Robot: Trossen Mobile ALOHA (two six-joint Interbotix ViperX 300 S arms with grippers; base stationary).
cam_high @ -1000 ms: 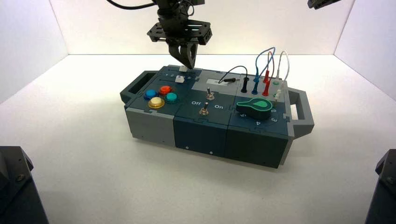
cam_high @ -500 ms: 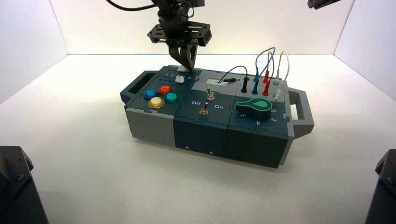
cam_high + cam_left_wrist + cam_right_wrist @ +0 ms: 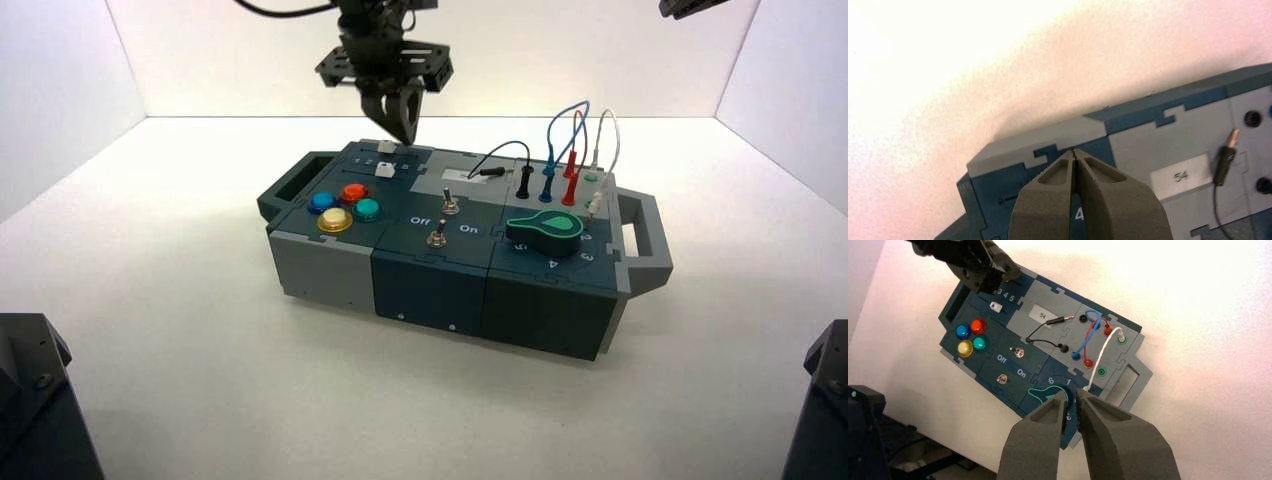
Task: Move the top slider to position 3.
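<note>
Left tool (image 3: pixel 404 132): dark grey, two-finger, hangs above the far-left corner of the dark teal and grey box (image 3: pixel 430 290), clear of the panel. Left wrist view shows its fingertips (image 3: pixel 1074 154) pressed together with no gap between; nothing held, nothing touched. Digit "4" on the teal panel shows between the fingers in that view.

Top slider (image 3: pixel 387 147): small white cube-like knob, sits in the slot at the far edge of the teal slider panel, just below and slightly left of the tool tips. In the high view it is free, w/ a visible gap up to the tool. Its position no. cannot be read; the left tool hides it in the right wrist view. A second white slider knob (image 3: pixel 383 169) lies in the nearer slot, next to the printed digits.

Other box parts, ref. only: four round push-buttons, blue, orange, yellow, teal (image 3: pixel 341 208), at the near-left; two metal toggle switches (image 3: pixel 443 220) by the "Off / On" lettering at centre; a green pointer knob (image 3: pixel 545 230) at the near-right; red, blue, black and white jumper wires (image 3: pixel 565 150) at the far-right.

Right tool (image 3: pixel 1072 405): held high over the box's right side, fingers nearly together w/ a narrow gap, nothing between them.

Box stands on a white desk (image 3: pixel 160 300).
</note>
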